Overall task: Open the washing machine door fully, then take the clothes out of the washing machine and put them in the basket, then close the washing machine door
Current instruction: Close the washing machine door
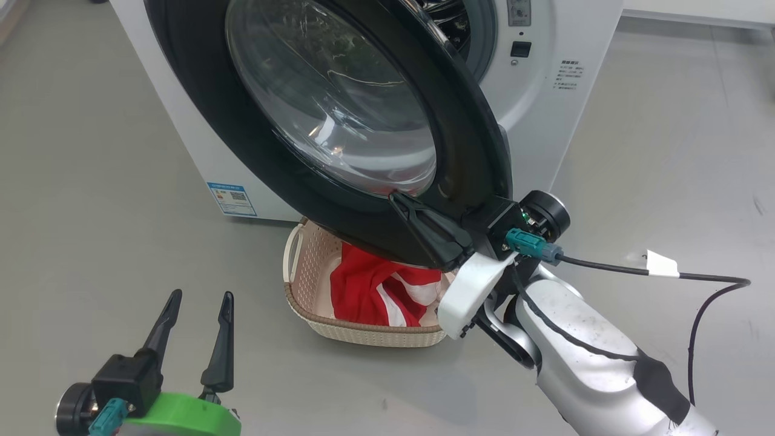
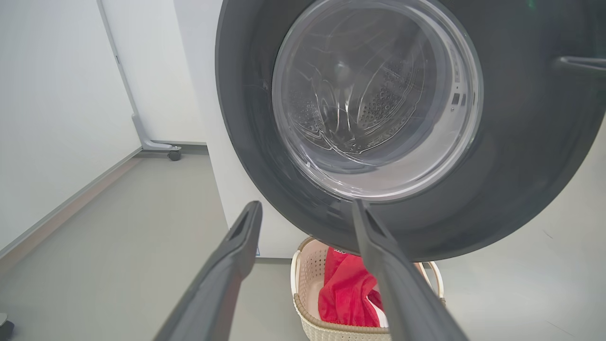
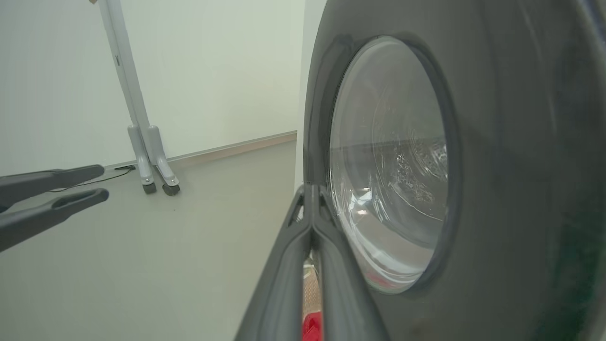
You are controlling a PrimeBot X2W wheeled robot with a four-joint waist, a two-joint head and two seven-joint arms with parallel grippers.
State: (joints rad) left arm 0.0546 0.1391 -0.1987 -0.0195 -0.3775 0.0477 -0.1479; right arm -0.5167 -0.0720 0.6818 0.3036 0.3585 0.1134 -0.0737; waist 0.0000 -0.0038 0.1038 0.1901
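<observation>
Your left gripper (image 1: pixel 202 295) hangs low at the left, fingers spread wide and empty, apparently parked out of the door's swing. The basket (image 1: pixel 363 334) sits on the floor below the door (image 1: pixel 200 109), with the red clothes (image 1: pixel 363 290) inside. Your right gripper (image 1: pixel 396 198), fingers pressed together and holding nothing, lies against the door's black ring, likely to push it shut against the washing machine (image 1: pixel 545 109).

I have the big white front-loading washing machine (image 1: pixel 545 121) at far centre, with its large round black-ringed glass door (image 1: pixel 200 109) standing out before it. On the grey floor (image 1: pixel 91 212) just near of the machine, under the door's lower edge, sits the small cream perforated plastic basket (image 1: pixel 309 266), with the red-and-white jersey clothes (image 1: pixel 363 290) in it. My right gripper (image 1: pixel 396 198) lies at the door's lower rim; my left gripper (image 1: pixel 201 297) hangs near left, well apart.
</observation>
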